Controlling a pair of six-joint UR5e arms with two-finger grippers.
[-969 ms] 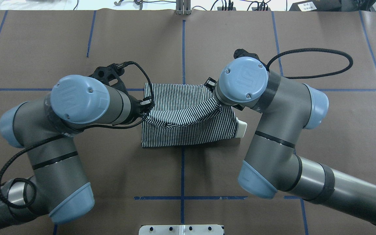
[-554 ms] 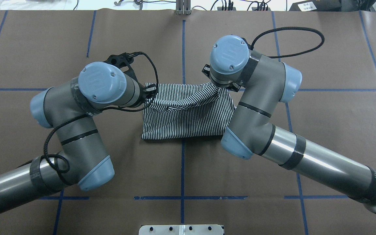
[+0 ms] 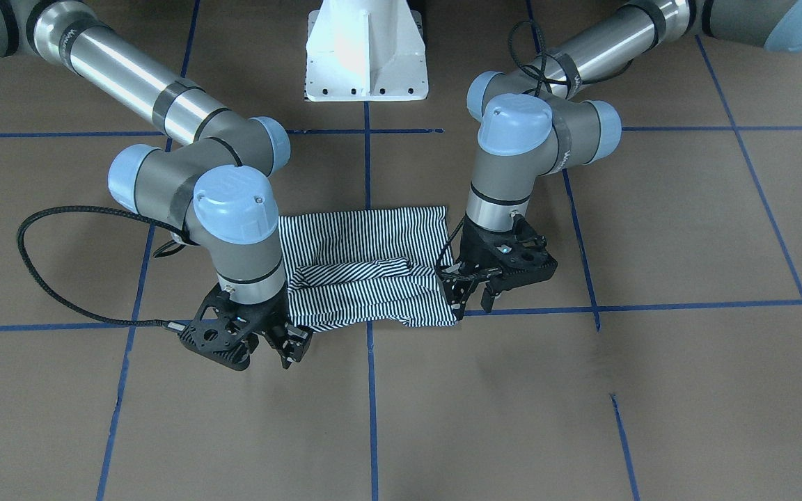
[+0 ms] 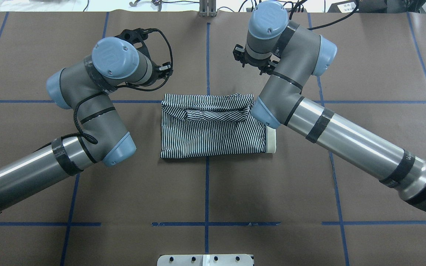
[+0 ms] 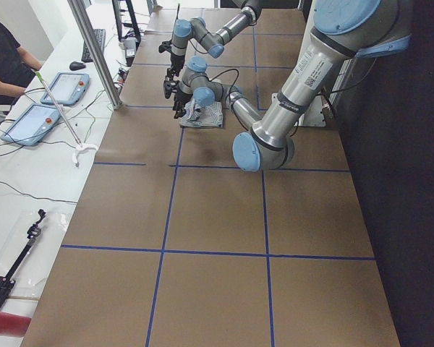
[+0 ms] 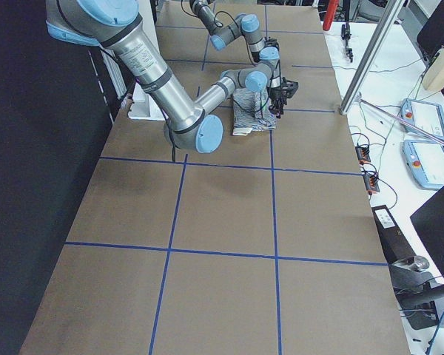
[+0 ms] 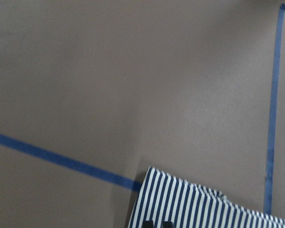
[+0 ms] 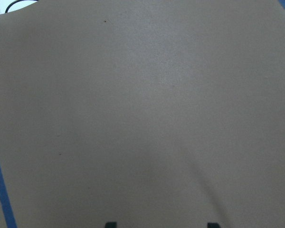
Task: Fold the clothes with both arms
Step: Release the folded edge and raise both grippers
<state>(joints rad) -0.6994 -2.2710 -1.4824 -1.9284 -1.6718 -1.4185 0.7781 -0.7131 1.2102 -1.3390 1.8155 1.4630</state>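
The striped polo shirt (image 4: 213, 133) lies folded into a rectangle at the table's middle, with a rumpled fold along its far edge and the cream collar (image 4: 271, 139) showing at its right end. It also shows in the front view (image 3: 366, 278). My left gripper (image 3: 472, 300) hangs open and empty just beyond the shirt's far left corner; the left wrist view shows that corner (image 7: 190, 209). My right gripper (image 3: 289, 348) is open and empty beyond the far right corner. The right wrist view shows only bare brown table, with its fingertips (image 8: 111, 224) wide apart.
The brown table cover carries a grid of blue tape lines (image 4: 207, 55). The white pedestal base (image 3: 366, 56) stands at the near edge. A black cable loop (image 3: 32, 264) hangs off the right wrist. A metal post (image 5: 94, 50) and tablets (image 5: 29, 123) stand past the table's far side.
Both grippers have let go of the shirt's folded edge and moved away towards the far side of the table. The shirt's lifted edge has dropped onto the rest of the shirt.
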